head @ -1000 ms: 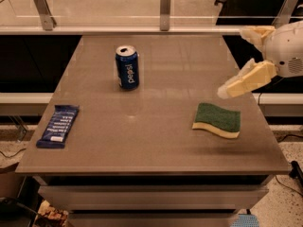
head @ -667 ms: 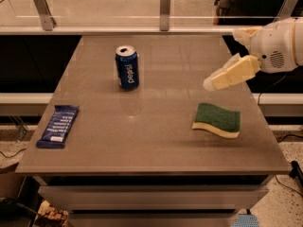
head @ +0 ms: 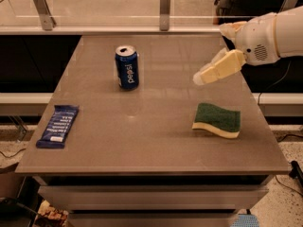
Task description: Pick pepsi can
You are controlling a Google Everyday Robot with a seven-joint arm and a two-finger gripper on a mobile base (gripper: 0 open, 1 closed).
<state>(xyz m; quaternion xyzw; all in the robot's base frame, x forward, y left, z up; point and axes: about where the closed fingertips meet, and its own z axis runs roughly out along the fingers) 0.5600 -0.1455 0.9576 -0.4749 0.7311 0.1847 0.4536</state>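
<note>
The pepsi can [head: 127, 68] is dark blue with white lettering and a silver opened top. It stands upright on the grey-brown table [head: 142, 141], left of centre toward the back. My gripper [head: 210, 54] reaches in from the right on a white arm and hovers above the table's right side, well to the right of the can and apart from it. Its two cream fingers [head: 218, 68] stand spread, open and empty, pointing left and down.
A green and yellow sponge [head: 217, 120] lies on the table's right side, below the gripper. A flat blue snack-bar wrapper [head: 57, 126] lies near the left edge. A glass barrier with metal posts [head: 164, 7] runs behind the table.
My gripper has moved left over the table, toward the can. The can, sponge and wrapper have not moved.
</note>
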